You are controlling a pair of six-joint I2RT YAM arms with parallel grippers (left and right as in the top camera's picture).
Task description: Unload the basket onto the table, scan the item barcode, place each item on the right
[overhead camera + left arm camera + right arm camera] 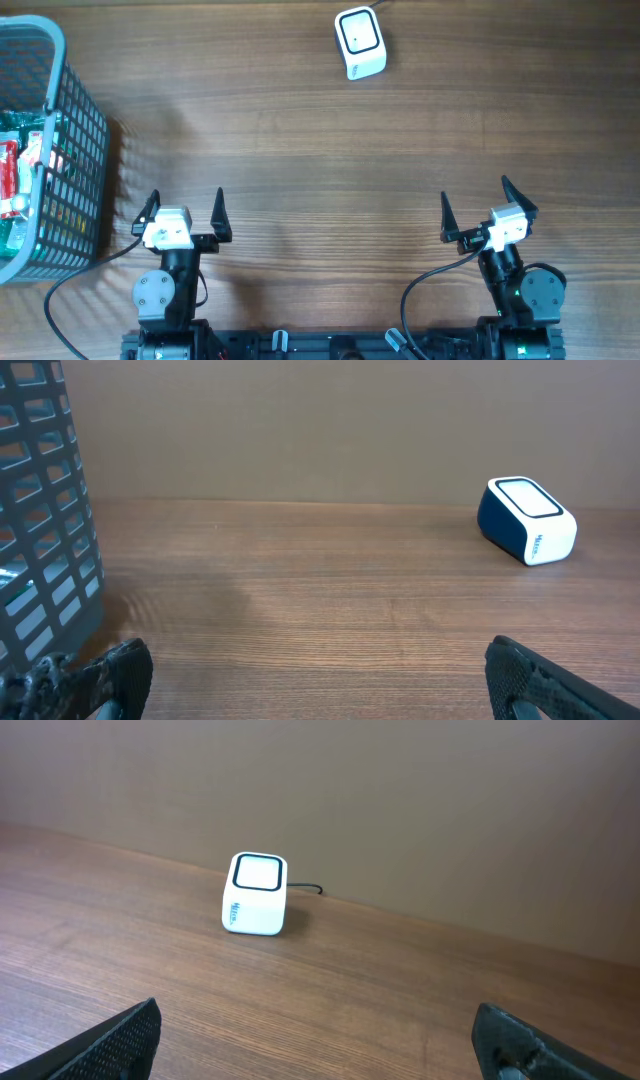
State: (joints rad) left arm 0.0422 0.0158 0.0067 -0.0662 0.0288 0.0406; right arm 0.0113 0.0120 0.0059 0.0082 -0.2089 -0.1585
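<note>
A white and dark blue barcode scanner (359, 42) sits at the far middle of the wooden table, its cable trailing back; it also shows in the left wrist view (530, 520) and the right wrist view (255, 894). Packaged items (22, 175) in red, green and white lie inside the grey basket (85, 150) at the left. My left gripper (184, 213) is open and empty near the front edge, just right of the basket. At the front right, my right gripper (478, 208) is open and empty too. Both are far from the scanner.
The basket's grey lattice wall (45, 510) stands close on the left of my left gripper. Bare wooden tabletop (330, 180) stretches between the grippers and the scanner. Black cables run by the arm bases at the front edge.
</note>
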